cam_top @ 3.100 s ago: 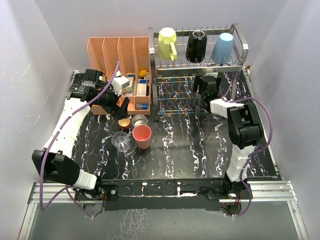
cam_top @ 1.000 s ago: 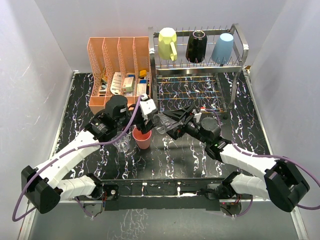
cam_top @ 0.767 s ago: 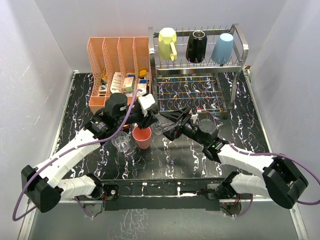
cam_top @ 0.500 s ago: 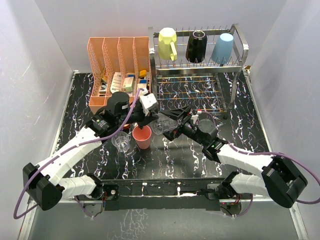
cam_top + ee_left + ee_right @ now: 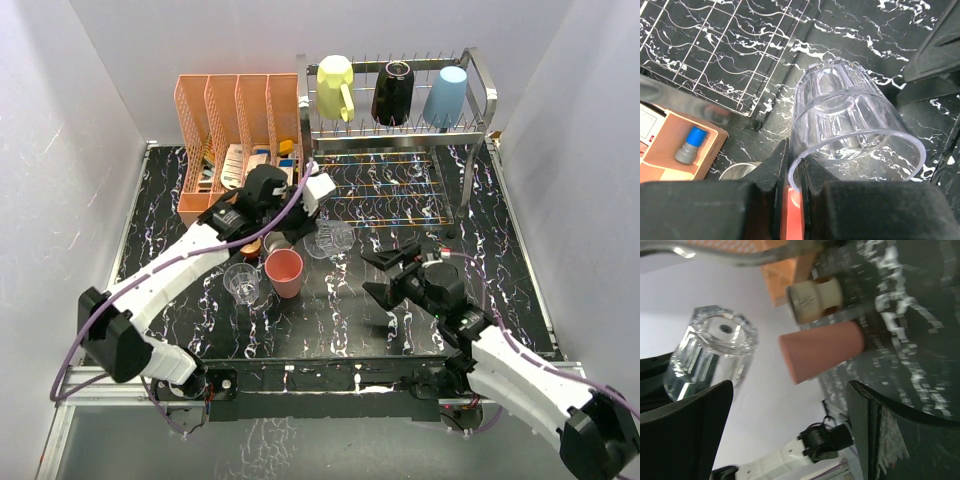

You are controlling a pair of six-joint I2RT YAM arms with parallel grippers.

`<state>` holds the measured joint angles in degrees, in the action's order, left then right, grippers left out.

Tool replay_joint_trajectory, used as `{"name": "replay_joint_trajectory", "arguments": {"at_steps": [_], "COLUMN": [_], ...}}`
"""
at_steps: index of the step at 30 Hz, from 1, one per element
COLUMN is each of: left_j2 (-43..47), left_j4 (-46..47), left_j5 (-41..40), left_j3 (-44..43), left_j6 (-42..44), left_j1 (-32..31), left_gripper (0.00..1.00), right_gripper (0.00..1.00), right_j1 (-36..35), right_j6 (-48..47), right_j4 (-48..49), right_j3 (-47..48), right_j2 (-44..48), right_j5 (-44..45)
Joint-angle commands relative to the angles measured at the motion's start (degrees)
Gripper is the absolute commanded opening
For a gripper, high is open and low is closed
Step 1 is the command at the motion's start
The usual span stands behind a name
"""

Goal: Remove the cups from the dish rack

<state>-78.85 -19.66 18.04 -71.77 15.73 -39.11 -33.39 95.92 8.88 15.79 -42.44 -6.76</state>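
Observation:
My left gripper (image 5: 319, 231) is shut on the rim of a clear glass (image 5: 331, 240), held tilted above the table in front of the dish rack (image 5: 481, 92). In the left wrist view the fingers (image 5: 775, 170) pinch the glass (image 5: 855, 127) wall. My right gripper (image 5: 384, 277) stands open and empty, to the right of the glass and apart from it. On the rack's top tier sit a pale yellow mug (image 5: 335, 87), a black mug (image 5: 392, 92) and a light blue tumbler (image 5: 445, 95). A pink tumbler (image 5: 284, 272), a second clear glass (image 5: 241, 283), a steel cup (image 5: 278, 242) and an orange-red cup (image 5: 250, 246) stand on the table.
A peach slotted organizer (image 5: 235, 105) with small bottles and boxes stands at the back left beside the rack. The rack's lower wire tier (image 5: 730, 55) lies just beyond the held glass. White walls close in the table on three sides.
The clear glass has passed from my right gripper to my left. The left jaws shut on its rim; the right jaws opened and drew back toward the near right.

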Motion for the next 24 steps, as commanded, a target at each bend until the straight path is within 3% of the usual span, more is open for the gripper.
{"name": "replay_joint_trajectory", "arguments": {"at_steps": [1,7,14,24], "left_j2": [-5.78,-16.08,-26.26,-32.99], "left_j4": [-8.74,-19.00,-28.90,-32.47], "left_j5": [-1.47,-6.98,-12.40,-17.83], "left_j3": [-8.81,-17.18,-26.07,-30.03], "left_j6": [3.66,7.09,10.49,12.12], "left_j1": [-0.28,-1.52,-3.09,-4.98], "left_gripper": [0.00,0.00,0.00,0.00], "right_gripper": [0.98,0.98,0.98,0.98], "right_j1": [3.11,5.41,6.59,7.63], "right_j6": [-7.16,-15.10,-23.79,-28.08], "right_j4": [-19.03,-31.35,-34.57,-36.34], "right_j3": [-0.79,1.81,9.22,12.03], "right_j2": [9.22,14.41,6.00,7.37], "right_j5": [5.39,12.10,13.49,18.79]}}
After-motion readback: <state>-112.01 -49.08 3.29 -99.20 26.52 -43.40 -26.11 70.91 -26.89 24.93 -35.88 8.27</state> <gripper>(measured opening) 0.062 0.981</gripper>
